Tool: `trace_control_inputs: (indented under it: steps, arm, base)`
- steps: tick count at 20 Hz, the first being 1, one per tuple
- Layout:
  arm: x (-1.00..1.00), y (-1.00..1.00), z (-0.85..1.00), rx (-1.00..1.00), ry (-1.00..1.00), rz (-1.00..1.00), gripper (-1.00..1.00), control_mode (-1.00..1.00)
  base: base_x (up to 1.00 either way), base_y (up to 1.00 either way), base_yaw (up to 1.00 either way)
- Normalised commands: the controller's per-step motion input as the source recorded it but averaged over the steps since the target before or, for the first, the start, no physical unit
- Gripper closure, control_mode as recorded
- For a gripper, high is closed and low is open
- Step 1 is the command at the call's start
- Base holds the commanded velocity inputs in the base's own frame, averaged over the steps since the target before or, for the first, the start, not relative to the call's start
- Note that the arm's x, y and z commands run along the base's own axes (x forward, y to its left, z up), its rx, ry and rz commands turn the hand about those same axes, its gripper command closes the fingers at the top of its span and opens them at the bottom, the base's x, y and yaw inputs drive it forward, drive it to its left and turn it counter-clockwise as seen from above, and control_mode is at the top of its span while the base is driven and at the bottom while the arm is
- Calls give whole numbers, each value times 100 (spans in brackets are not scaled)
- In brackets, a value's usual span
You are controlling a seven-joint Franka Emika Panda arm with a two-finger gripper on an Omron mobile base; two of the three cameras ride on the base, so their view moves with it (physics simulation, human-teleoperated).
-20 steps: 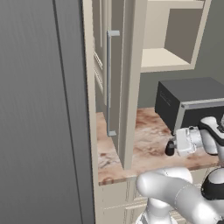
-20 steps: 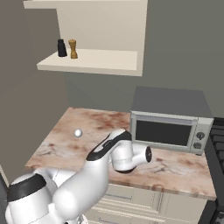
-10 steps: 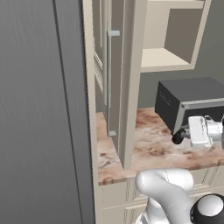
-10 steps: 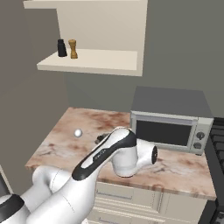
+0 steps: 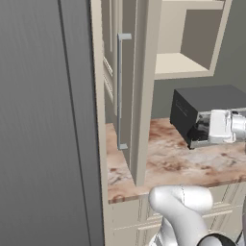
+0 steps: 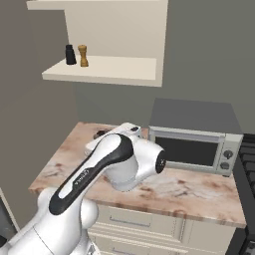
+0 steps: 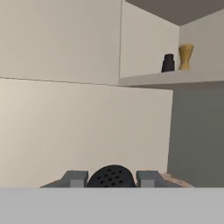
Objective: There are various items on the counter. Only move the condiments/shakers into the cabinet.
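Two shakers are seen on the cabinet (image 6: 104, 69) shelf, side by side near its left end: a black shaker (image 6: 70, 55) and a golden-tan shaker (image 6: 83, 55) just right of it. Same pair is seen from the hand view, upper right, black shaker (image 7: 168, 63) left of the tan one (image 7: 186, 56), both upright. The cabinet door (image 5: 126, 86) is swung open, edge-on in the left base view, with its grey bar handle (image 5: 120, 91) vertical. The counter (image 6: 199, 191) is seen below the cabinet, with the microwave (image 6: 194, 135) on its right part against the wall.

The arm (image 6: 94, 169) is raised from the base, bent at the elbow over the counter front, with the forearm reaching back toward the wall left of the microwave. In the left base view the wrist is held level in front of the microwave, above the counter. The hand is about level, aimed at the side wall below the shelf.

The gripper (image 7: 111, 177) is clamped on a third shaker (image 7: 111, 176): a dark perforated rounded cap is seen pinched between the two fingers (image 7: 75, 178), which press in from both sides. This shaker is held in the air below shelf height, well apart from the pair on the shelf.
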Motion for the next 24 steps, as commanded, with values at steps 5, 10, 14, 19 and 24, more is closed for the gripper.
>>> trace_control_inputs:
  steps: [5,10,14,19,24]
  arm:
    - [0,3,99,0,0,-13,100,-100]
    - [0,0,91,0,0,-12,100,-100]
    - [1,0,86,0,1,-13,100,-100]
    - [19,0,68,0,8,-11,100,-100]
    - [38,0,39,0,10,-7,100,-100]
  base:
    - [0,0,0]
    - [0,0,0]
    - [0,0,0]
    - [0,0,0]
    - [0,0,0]
